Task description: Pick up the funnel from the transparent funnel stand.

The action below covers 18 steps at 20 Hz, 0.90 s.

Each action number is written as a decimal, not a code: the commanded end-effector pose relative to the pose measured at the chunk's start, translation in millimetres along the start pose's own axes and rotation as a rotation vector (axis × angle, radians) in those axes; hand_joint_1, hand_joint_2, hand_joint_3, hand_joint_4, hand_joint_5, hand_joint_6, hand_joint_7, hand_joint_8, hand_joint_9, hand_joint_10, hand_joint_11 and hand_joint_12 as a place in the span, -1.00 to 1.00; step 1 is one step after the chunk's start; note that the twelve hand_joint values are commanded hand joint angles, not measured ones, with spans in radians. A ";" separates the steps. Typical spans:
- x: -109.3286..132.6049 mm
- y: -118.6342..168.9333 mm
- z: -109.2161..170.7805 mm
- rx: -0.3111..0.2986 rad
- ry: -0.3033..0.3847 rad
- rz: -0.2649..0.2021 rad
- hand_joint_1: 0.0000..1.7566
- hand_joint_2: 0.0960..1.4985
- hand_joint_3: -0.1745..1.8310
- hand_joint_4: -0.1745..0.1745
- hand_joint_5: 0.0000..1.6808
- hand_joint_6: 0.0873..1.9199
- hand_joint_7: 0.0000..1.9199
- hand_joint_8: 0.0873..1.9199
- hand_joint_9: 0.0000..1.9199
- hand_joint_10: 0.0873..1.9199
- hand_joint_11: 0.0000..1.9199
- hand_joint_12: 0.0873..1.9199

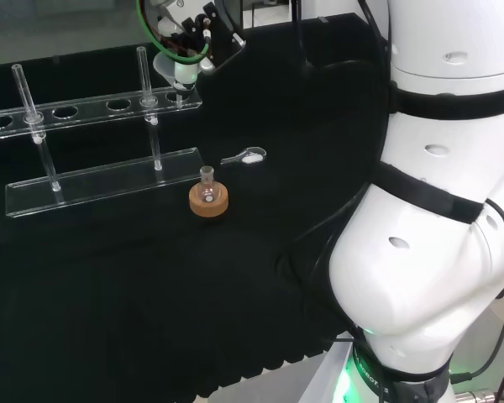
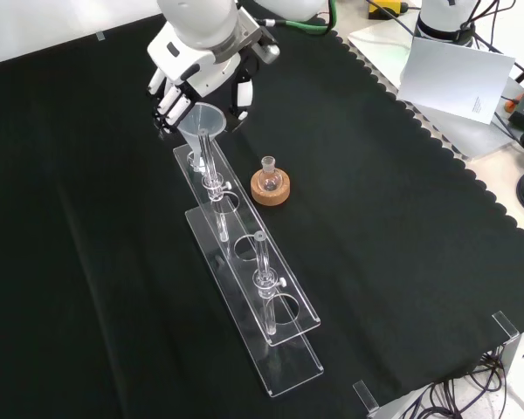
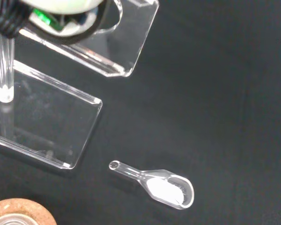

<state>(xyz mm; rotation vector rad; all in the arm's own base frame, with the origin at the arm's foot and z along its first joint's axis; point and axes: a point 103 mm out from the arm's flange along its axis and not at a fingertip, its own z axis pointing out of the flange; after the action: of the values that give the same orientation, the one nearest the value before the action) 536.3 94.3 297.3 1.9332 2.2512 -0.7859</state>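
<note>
The clear funnel point(image 1: 170, 67) point(image 2: 201, 118) hangs over the end hole of the transparent funnel stand point(image 1: 101, 180) point(image 2: 279, 349). Its cone is a little above the top plate and its stem points down into the hole. My hand point(image 1: 185, 38) point(image 2: 205, 52) reaches down over it. White fingers point(image 2: 168, 106) curl against one side of the cone's rim and the thumb point(image 2: 243, 98) stands at the other side. In the wrist view the stand's base plate point(image 3: 47, 126) and one upright post point(image 3: 4, 70) lie close under the palm.
A small round flask point(image 1: 207, 191) point(image 2: 269, 177) sits on a cork ring point(image 1: 208, 206) point(image 3: 18, 211) beside the stand. A clear scoop with white powder point(image 1: 250, 155) point(image 3: 168, 186) lies on the cloth nearby. The cloth's scalloped edge point(image 2: 437, 148) runs along the front view's right.
</note>
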 end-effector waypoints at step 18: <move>-3.1 -111.9 -54.3 0.049 -0.074 0.135 0.14 -0.09 -0.08 0.00 -0.23 -0.15 -0.30 -0.38 0.07 -0.62 -0.39 0.27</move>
<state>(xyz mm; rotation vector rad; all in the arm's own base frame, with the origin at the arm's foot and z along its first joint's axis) 476.2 101.5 380.6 1.9819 2.0825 -0.8584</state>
